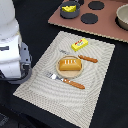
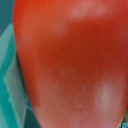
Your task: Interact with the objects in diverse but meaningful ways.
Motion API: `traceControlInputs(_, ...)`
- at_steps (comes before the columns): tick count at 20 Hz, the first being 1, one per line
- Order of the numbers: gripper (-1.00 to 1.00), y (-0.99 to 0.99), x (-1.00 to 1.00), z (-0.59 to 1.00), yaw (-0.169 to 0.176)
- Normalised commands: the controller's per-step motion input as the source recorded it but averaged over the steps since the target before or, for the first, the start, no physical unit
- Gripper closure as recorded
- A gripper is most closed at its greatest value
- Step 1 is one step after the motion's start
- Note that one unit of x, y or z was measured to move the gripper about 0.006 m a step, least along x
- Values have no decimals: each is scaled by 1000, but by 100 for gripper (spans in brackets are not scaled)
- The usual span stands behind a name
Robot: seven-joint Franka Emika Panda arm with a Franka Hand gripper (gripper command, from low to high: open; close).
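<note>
Your wrist view is filled by the red tomato (image 2: 70, 64), long axis running up the frame, right against the camera; the claw's fingers aren't visible, so you can't tell their state

The tomato (image 2: 70, 65) fills the wrist view with a smooth, glossy red skin that looks like plastic (pale highlights sit on it). On the dark matt counter (image 1: 107, 90) lies a placemat (image 1: 45, 80) of woven, ribbed cloth, and the bread loaf (image 1: 69, 64) on it has a smooth golden-brown sheen. The fork (image 1: 66, 80) and knife (image 1: 80, 56) have orange handles of wood or plastic, and the arm (image 1: 11, 47) is glossy white plastic.
</note>
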Motion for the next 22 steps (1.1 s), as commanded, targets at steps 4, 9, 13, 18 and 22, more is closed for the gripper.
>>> traceControlInputs(4,-100,119,-279,-12,29)
traceControlInputs(9,-100,128,-259,0,34)
traceControlInputs(13,-100,132,-209,8,37)
traceControlInputs(18,-100,95,-55,484,1)
traceControlInputs(22,-100,-41,211,495,-11)
